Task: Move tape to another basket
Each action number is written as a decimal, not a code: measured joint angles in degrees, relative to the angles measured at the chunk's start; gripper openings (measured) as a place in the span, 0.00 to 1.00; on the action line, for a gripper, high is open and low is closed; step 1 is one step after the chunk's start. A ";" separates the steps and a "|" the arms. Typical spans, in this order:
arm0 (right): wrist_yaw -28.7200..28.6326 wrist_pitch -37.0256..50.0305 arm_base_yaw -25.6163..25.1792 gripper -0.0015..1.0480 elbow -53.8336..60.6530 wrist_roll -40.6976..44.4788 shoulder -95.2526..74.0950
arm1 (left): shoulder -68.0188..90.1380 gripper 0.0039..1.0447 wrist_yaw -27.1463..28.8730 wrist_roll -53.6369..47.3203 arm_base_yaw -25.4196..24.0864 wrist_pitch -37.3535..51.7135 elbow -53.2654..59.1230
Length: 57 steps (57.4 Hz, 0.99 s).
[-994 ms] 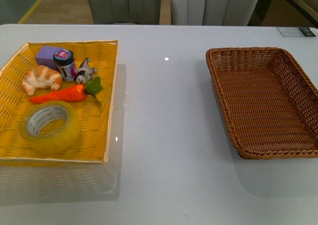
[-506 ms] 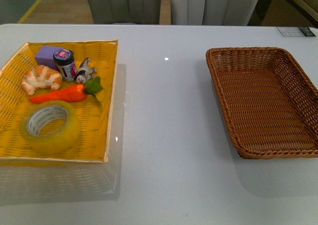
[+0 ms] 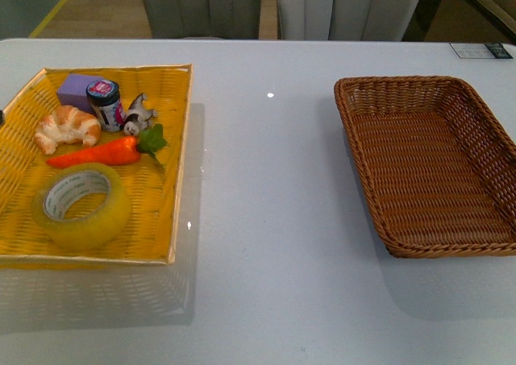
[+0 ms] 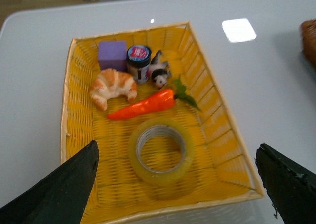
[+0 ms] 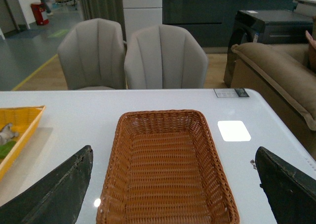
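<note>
We see the tape (image 3: 103, 220) lying flat, hole upward, in the near part of the yellow woven tray (image 3: 158, 213), which sits on the left side of the white table (image 3: 266, 212). Its white core carries small dark grey print. Just behind the roll lies a toy carrot (image 3: 97, 153) with its green leaves pointing toward the middle of the table. Beyond the carrot are a croissant (image 3: 68, 127), a small jar with a dark lid (image 3: 105, 103), a purple block (image 3: 76, 89) and a small black-and-white toy figure (image 3: 139, 115), all grouped in the far part of the tray.

The brown wicker basket (image 3: 427, 167) rests on the right side of the table, well apart from the tray, with a wide stretch of bare tabletop between them. We find nothing inside it.

From the left wrist camera, the left gripper (image 4: 176, 146) hangs above the tray with its two dark fingers spread wide, the roll showing between them; it touches nothing. From the right wrist camera, the right gripper (image 5: 173, 151) is likewise spread wide and holds nothing, poised over the near end of the wicker basket.

Behind the table we see two grey upholstered chairs (image 5: 165, 56) side by side, and a tan sofa (image 5: 276, 73) off to one side
</note>
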State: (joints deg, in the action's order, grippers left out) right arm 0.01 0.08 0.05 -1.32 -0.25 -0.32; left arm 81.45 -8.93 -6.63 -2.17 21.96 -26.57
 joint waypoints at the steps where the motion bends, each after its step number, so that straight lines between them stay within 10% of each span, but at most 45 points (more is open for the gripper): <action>1: -0.02 0.00 0.00 0.91 0.00 0.00 0.00 | 2.47 0.92 0.15 0.00 -0.11 0.70 -0.83; 51: -0.02 0.00 0.00 0.91 0.00 0.00 0.00 | 46.40 0.92 2.78 0.48 -2.58 4.15 -21.73; 57: -0.02 0.00 0.00 0.91 0.00 0.00 0.00 | 47.36 0.78 3.04 0.48 -2.84 4.15 -22.08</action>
State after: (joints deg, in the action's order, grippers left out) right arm -0.01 0.08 0.05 -1.32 -0.25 -0.32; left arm 128.81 -5.89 -6.15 -5.02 26.11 -48.64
